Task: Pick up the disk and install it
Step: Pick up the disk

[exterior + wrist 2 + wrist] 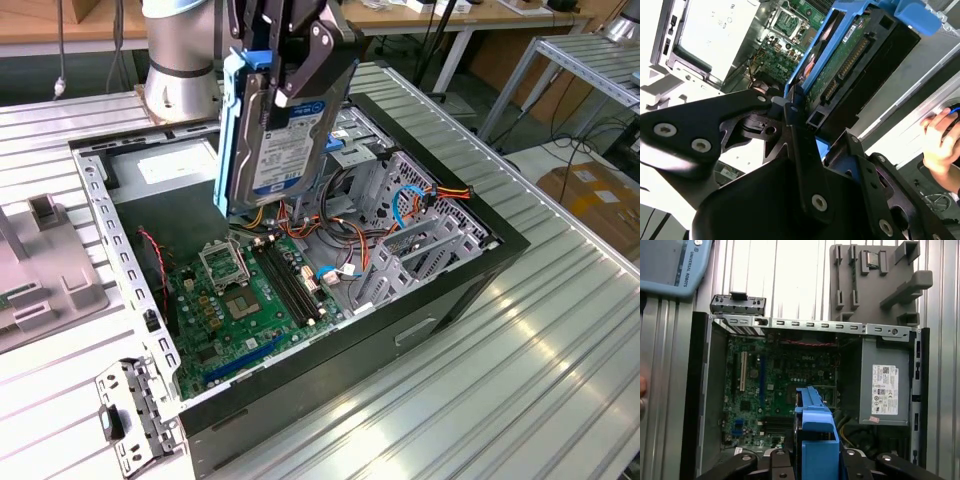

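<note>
The disk (pixel 285 130) is a silver hard drive with a white and blue label and blue plastic rails. It hangs on edge above the open computer case (pixel 100 200), over the motherboard (pixel 240 300). My gripper (pixel 290 60) is shut on it from above, black fingers (pixel 322 55) pressing its sides. In the second wrist view the disk's (pixel 855 50) underside circuit board and connector show beyond the gripper (pixel 810 125). In the first wrist view the disk's (pixel 815 435) blue rail points down into the case (pixel 805 325) from the gripper (pixel 815 465).
A grey power supply (pixel 885 385) fills one end of the case. The metal drive cage (pixel 400 200) with coloured cables sits at the exterior view's right. A grey plastic part (pixel 40 260) lies outside the case. A person's hand (pixel 940 140) rests nearby.
</note>
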Tool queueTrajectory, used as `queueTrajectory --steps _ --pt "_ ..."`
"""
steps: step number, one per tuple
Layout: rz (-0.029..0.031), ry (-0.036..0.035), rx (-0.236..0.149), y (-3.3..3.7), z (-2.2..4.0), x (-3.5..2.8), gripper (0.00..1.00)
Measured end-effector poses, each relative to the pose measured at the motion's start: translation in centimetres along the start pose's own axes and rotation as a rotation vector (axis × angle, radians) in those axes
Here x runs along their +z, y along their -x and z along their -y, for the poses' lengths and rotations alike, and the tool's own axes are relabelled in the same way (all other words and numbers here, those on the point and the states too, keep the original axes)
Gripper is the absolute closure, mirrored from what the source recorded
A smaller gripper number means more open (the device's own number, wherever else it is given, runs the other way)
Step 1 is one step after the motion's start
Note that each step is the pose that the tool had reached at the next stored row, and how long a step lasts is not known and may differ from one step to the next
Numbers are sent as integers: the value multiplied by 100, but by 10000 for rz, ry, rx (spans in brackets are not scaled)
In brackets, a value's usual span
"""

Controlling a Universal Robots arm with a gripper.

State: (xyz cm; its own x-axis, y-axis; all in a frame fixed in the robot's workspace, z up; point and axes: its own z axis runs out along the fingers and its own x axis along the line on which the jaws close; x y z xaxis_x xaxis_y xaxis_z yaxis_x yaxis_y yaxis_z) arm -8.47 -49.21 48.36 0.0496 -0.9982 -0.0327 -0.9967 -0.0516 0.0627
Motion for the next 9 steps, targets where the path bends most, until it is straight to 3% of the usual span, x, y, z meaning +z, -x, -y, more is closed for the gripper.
queueTrajectory --steps 2,6,9 --pt "4 3 2 -82 23 -2 63" --pt "28 1 28 -154 28 -2 63" --pt "120 -8 162 -177 27 5 63"
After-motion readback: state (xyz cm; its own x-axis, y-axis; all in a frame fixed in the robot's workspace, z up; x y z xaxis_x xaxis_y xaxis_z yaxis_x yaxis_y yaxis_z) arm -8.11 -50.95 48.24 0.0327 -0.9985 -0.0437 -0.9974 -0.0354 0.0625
